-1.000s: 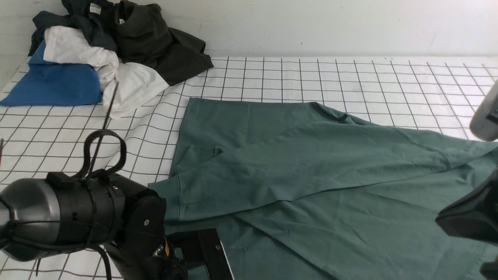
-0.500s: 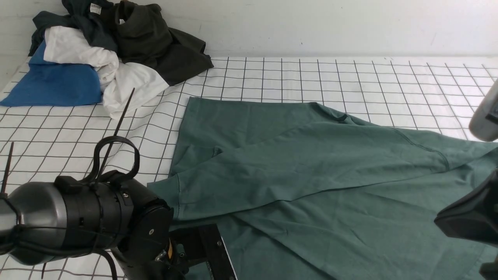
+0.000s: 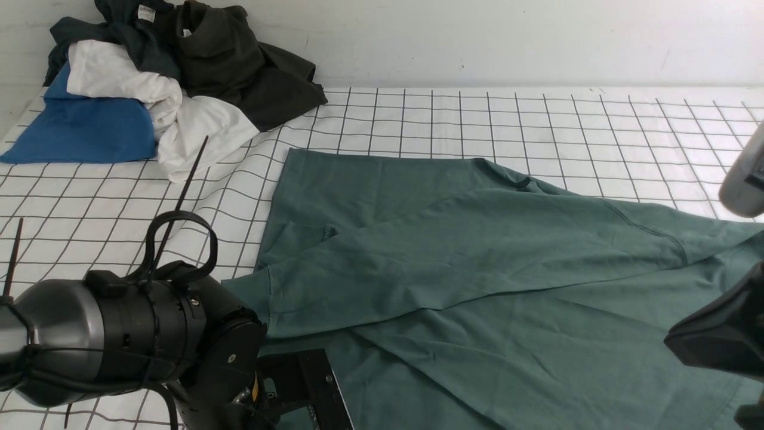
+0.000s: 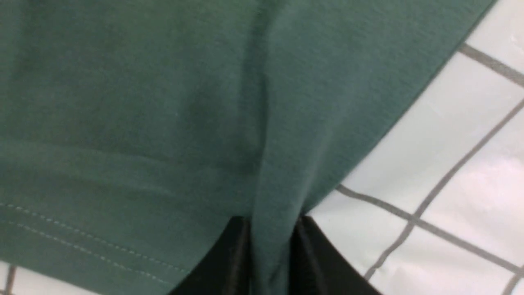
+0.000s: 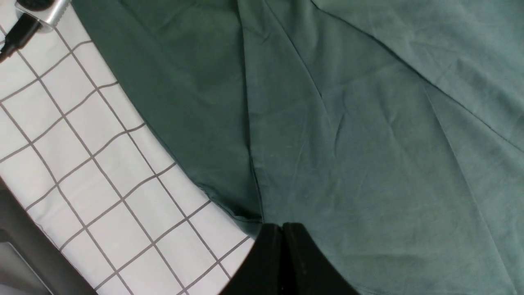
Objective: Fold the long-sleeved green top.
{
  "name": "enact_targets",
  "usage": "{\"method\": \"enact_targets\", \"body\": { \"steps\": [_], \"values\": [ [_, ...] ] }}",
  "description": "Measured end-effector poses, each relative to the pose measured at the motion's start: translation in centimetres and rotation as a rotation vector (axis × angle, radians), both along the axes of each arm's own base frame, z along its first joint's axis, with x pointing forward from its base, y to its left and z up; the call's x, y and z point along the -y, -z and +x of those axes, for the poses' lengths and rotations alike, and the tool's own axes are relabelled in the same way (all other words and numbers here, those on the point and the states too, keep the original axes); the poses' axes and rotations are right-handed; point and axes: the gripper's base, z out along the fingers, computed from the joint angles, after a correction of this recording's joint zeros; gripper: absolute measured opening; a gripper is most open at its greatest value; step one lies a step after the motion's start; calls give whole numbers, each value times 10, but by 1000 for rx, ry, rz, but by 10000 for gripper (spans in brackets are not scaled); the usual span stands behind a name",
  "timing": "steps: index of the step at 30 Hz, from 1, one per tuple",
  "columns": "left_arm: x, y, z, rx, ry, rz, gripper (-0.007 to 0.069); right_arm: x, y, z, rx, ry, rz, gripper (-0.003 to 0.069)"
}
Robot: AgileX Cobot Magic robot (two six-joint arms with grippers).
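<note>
Your L gripper [image 4: 271, 241] pinches a ridge of the green top [image 3: 477, 251] at its near-left hem; R gripper [image 5: 282, 234] is closed and empty, raised above the cloth. Top's long axis runs L–R, body lying fwd of both.

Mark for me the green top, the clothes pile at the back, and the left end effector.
green top [image 3: 477, 251]: front view, on the sleeve laid across its body.
clothes pile [image 3: 206, 128]: front view, on its white garment.
left end effector [image 4: 271, 223]: left wrist view, between the fingertips pinching the fabric fold.
</note>
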Motion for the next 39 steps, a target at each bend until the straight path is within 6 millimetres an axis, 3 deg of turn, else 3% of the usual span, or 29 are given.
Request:
{"method": "enact_targets", "body": {
  "steps": [6,13,18,23,24,27,28,29,32,34,35,36,39],
  "values": [
    [0,-1,1,1,-35,2,94,0,0,0,0,0,0,-14],
    [5,-20,9,-44,-53,51,85,0,0,0,8,-18,-9,-14],
    [4,-22,8,-60,-51,64,21,4,1,2,38,-28,-62,-14],
    [1,-21,7,-102,-76,63,13,9,26,4,8,-38,-162,-6],
    [-2,-22,6,-121,-90,66,13,11,49,3,-55,-44,-221,15],
    [-4,-24,6,-128,-102,57,13,13,90,2,-159,-57,-298,80],
    [-4,-24,5,-129,-102,58,13,13,92,2,-162,-58,-302,85],
    [-4,-27,5,-124,-105,51,13,12,110,3,-183,-55,-315,148],
    [-5,-29,4,-123,-103,50,13,11,122,8,-196,-40,-332,235],
    [-5,-29,3,-131,-104,55,13,13,132,19,-200,4,-389,362],
    [-5,-29,3,-131,-104,55,13,14,133,20,-202,7,-395,362],
    [-5,-29,3,-131,-104,55,13,18,138,28,-205,41,-433,424],
    [-5,-29,3,-127,-104,53,13,25,149,42,-203,81,-481,486]
  ]
}}
